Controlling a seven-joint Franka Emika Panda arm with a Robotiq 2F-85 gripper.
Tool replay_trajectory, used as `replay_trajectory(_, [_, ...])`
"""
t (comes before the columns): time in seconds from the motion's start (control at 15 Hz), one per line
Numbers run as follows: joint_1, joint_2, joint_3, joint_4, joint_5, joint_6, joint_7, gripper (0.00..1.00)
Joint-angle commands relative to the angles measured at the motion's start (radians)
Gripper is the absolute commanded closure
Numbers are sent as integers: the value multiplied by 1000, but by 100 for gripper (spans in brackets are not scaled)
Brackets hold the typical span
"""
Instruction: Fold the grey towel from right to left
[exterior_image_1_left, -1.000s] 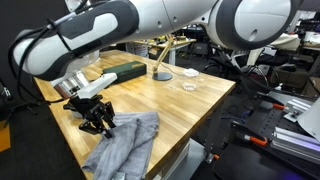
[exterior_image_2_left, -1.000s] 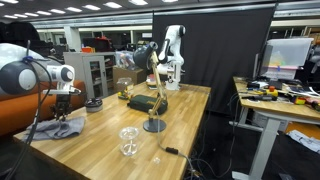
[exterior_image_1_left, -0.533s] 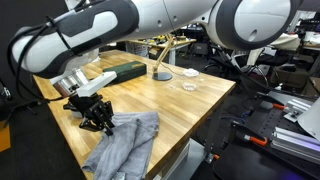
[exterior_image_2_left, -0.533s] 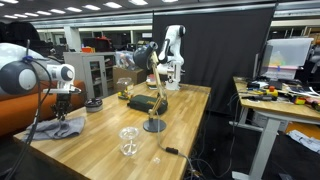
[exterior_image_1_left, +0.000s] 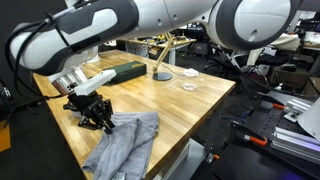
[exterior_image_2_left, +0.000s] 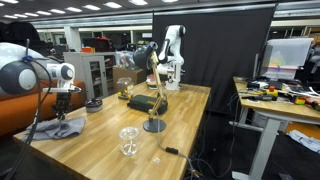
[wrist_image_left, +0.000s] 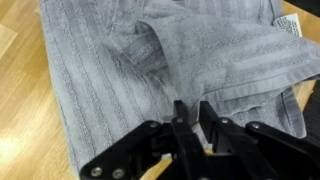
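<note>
The grey towel (exterior_image_1_left: 127, 146) lies rumpled on the near corner of the wooden table (exterior_image_1_left: 180, 105), one end hanging toward the table's edge. In an exterior view it shows as a small grey heap (exterior_image_2_left: 60, 128) under the arm. My gripper (exterior_image_1_left: 103, 126) is down at the towel's upper edge. The wrist view fills with the ribbed grey towel (wrist_image_left: 110, 60), a fold raised across its middle. There my gripper (wrist_image_left: 190, 108) has its two black fingers drawn close together, closing on a ridge of the cloth. In the exterior view from the far side my gripper (exterior_image_2_left: 62, 115) points steeply down onto the towel.
A dark green case (exterior_image_1_left: 126, 70) and a wooden desk lamp with a round base (exterior_image_1_left: 161, 73) sit at the back of the table, a clear glass dish (exterior_image_1_left: 188, 86) beside them. A stemmed glass (exterior_image_2_left: 128, 141), a black bowl (exterior_image_2_left: 93, 103) and a small dark object (exterior_image_2_left: 172, 151) also stand on the table.
The jaws have narrowed onto the towel's fold. The arm has hardly moved and the towel lies as before.
</note>
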Motion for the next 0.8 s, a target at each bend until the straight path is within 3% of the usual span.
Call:
replay_trajectory(0.0, [2,0,-10,-2,11,-16,30,94])
replay_trajectory(0.13, [1,2,-8,-7,13,-14,35,100])
replay_trajectory(0.73, [8,1,-15,23,9,-48,93,99])
